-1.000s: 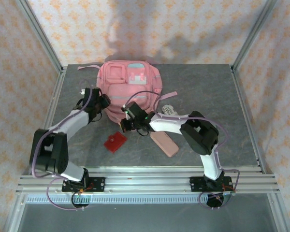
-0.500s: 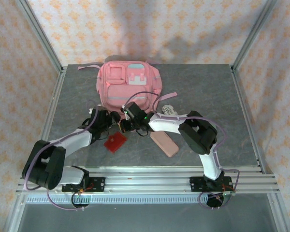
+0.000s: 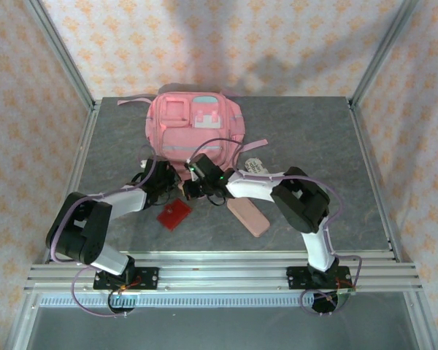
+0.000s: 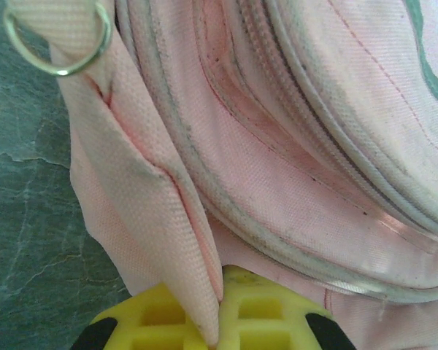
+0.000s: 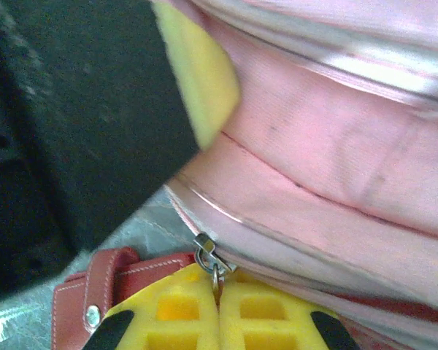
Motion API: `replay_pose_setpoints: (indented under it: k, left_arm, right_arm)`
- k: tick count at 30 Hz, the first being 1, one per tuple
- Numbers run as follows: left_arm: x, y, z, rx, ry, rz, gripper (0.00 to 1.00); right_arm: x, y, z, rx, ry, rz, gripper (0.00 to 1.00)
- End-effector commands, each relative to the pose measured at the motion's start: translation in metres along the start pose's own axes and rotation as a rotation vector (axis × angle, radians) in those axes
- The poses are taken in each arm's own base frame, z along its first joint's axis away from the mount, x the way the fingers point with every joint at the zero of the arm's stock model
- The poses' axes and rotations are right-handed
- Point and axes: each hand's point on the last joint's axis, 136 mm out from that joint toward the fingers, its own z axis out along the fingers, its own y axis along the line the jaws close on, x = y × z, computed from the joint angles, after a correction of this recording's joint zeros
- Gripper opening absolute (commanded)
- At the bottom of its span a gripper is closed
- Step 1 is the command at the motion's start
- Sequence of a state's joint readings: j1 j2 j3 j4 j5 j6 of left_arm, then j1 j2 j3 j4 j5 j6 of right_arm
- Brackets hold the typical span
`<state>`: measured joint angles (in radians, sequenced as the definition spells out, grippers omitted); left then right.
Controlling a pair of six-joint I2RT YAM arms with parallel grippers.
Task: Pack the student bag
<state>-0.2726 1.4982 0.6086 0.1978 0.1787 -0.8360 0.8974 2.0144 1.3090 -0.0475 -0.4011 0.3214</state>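
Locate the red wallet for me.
In the top view the red wallet lies left of centre, in front of the student bag, left of the pink pencil case.

Counted one student bag [image 3: 196,125], one red wallet [image 3: 174,214], one pink pencil case [image 3: 249,216], one white item [image 3: 253,165], two arms: left arm [image 3: 120,200], right arm [image 3: 259,186].

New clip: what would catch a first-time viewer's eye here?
The pink student bag sits at the far middle of the table, both arms bent in to its near edge. In the wrist views the left gripper is shut on a pink strap of the bag and the right gripper on its metal zip pull. A red wallet lies just in front.
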Motion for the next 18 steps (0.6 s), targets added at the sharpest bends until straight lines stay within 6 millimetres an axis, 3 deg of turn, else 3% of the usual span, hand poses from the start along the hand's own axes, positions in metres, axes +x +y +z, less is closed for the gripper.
replay_pose_setpoints:
  k: [1,9,11,13,18]
  left_arm:
    - [-0.042,0.003,-0.013,-0.008,-0.13,0.007,0.0]
    - [-0.064,0.019,-0.026,-0.04,-0.168,0.008,0.0]
    - [-0.068,0.019,-0.027,-0.043,-0.175,0.012,0.0]
    - [-0.072,0.016,-0.027,-0.044,-0.176,0.029,0.0]
    - [-0.084,0.0,-0.019,-0.033,-0.165,0.072,0.0]
  right_arm:
    - [0.017,-0.04,-0.025,0.099,0.053,0.065,0.0]
    - [0.03,-0.133,-0.066,0.281,0.012,0.188,0.0]
    - [0.028,-0.148,-0.074,0.301,-0.012,0.226,0.0]
    - [0.025,-0.148,-0.078,0.307,-0.027,0.228,0.0]
    - [0.021,-0.124,-0.073,0.252,-0.022,0.206,0.0]
